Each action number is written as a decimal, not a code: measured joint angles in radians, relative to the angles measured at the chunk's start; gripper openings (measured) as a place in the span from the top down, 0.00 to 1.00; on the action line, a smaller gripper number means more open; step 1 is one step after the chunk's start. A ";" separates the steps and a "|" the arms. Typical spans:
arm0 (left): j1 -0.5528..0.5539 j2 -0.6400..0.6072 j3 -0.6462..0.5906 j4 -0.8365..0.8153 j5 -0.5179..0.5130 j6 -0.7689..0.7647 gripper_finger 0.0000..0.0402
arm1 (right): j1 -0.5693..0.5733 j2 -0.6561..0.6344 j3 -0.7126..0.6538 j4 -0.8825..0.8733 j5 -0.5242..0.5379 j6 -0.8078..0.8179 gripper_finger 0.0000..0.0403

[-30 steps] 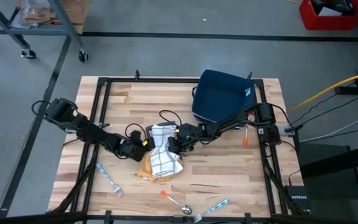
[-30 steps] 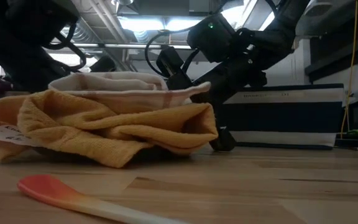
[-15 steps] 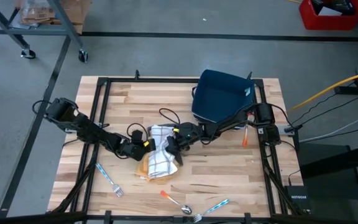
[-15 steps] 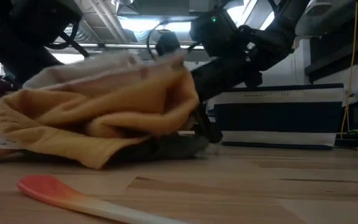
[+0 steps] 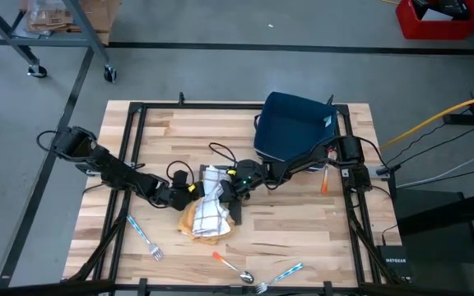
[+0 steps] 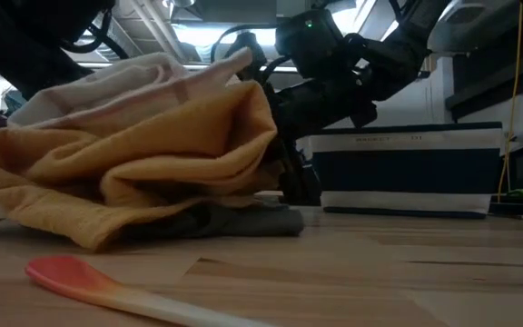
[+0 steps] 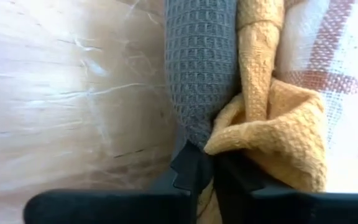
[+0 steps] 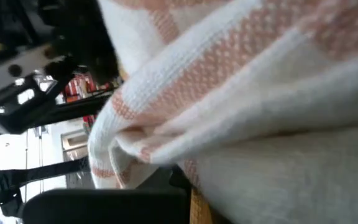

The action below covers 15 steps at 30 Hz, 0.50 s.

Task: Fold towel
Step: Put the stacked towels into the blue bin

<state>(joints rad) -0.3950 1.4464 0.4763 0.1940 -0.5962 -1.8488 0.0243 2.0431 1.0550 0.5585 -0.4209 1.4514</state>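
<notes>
Right gripper (image 5: 230,186) is buried in the towel pile (image 5: 206,212), grip unclear; left gripper (image 7: 211,171) fingers pinch the yellow towel (image 7: 277,134); bare counter (image 5: 295,226) beside.

Showing soft cloths on pale planked wood.
Lying rumpled: mustard-yellow waffle-weave towel (image 7: 272,124), grey waffle-knit cloth (image 7: 197,68), white red-striped woven cloth (image 8: 241,93); wooden tabletop (image 5: 295,222) looking glossy.

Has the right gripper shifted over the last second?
Yes. In the low view the right gripper has moved slightly upward, pulling up the towel pile.
</notes>
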 joint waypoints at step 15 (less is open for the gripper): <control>0.000 -0.001 0.001 -0.003 0.067 0.211 0.74 | 0.001 -0.003 0.002 -0.105 -0.132 -0.071 0.74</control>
<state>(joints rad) -0.3946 1.4452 0.4774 0.1913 -0.5297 -1.6375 0.0250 2.0399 1.0565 0.4534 -0.5528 1.3801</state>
